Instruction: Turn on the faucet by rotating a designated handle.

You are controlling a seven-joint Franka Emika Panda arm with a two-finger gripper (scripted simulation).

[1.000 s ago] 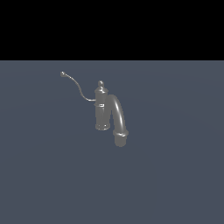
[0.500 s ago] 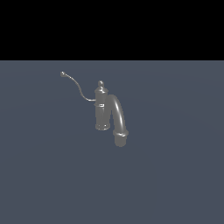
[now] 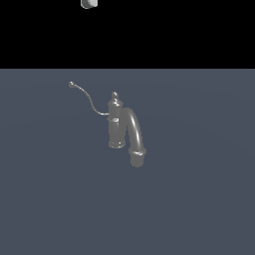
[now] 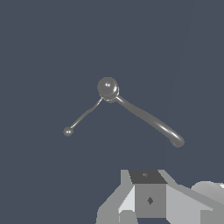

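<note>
In the exterior view, the handle is farthest toward the exterior view's left: a thin S-curved wire whose long axis climbs away from the post, ending in a tiny ball tip up and to that side. It joins the faucet partway up the upright post, which stands near the middle of the plain grey desk with a small knob on top. From the post the thick spout arches over toward the exterior view's right and turns down, its wider tip pointing at the desk just beside the post's base. At the top edge of that view a small pale part of the end effector shows, well above the handle and apart from it. Whether its fingers stand apart or together cannot be told. Seen from above in the wrist view, handle and spout spread from the knob in differing directions, with the end effector's grey body in the foreground.
</note>
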